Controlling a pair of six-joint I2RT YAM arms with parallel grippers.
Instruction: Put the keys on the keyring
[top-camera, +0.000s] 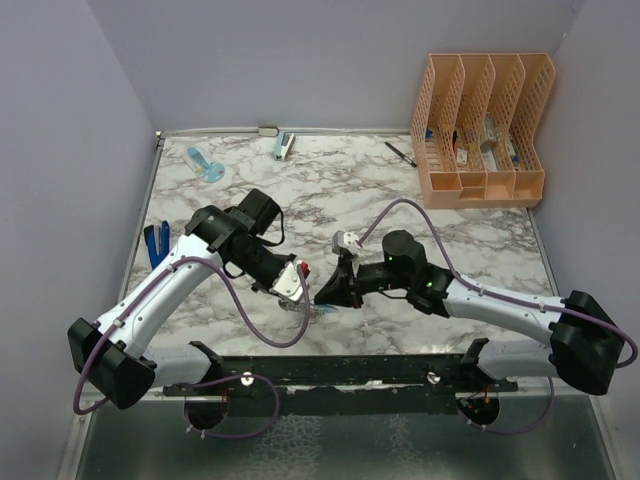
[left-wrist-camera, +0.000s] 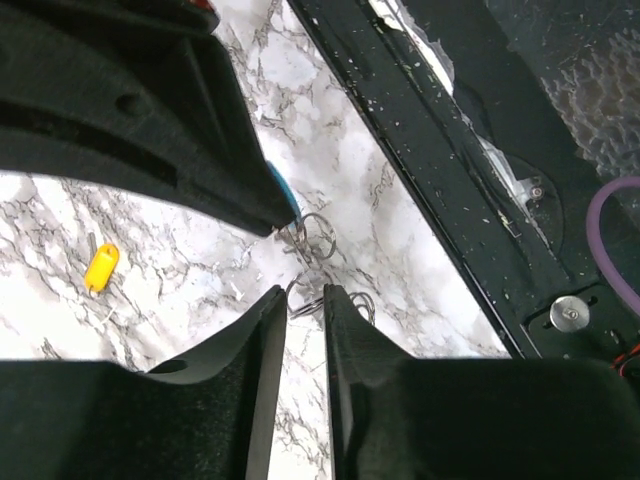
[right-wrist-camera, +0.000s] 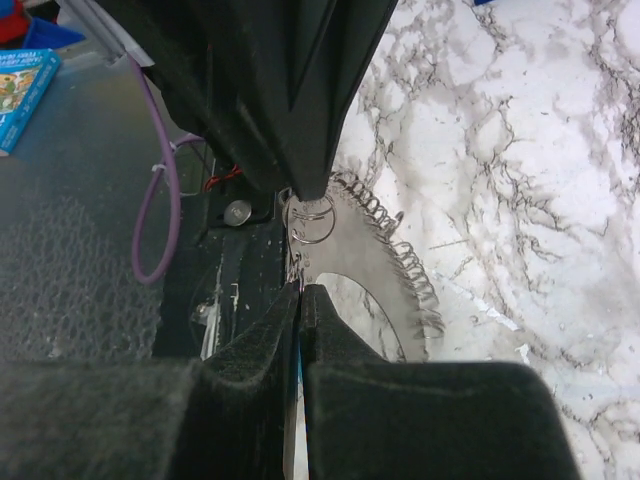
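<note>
We see R gripper (right-wrist-camera: 300, 292) pinching ribbed gray keyring loop (right-wrist-camera: 408, 265) w/ light-blue section; L gripper (left-wrist-camera: 306, 295) tips slightly apart beside it; small yellow key (left-wrist-camera: 101, 268) lies apart.

- Right gripper (right-wrist-camera: 301, 292), bottom centre: two black fingers pressed together, tips meeting just below the frame's middle.
- Left gripper (right-wrist-camera: 305, 188), black, reaches down from top centre, its tip just above them.
- Small wire rings (right-wrist-camera: 314, 220) sit between the two tips.
- Gray keyring (right-wrist-camera: 368, 255) with a coiled edge curves right of centre above the marble table (right-wrist-camera: 520, 150).
- Purple cable (right-wrist-camera: 150, 190) loops at left.
</note>
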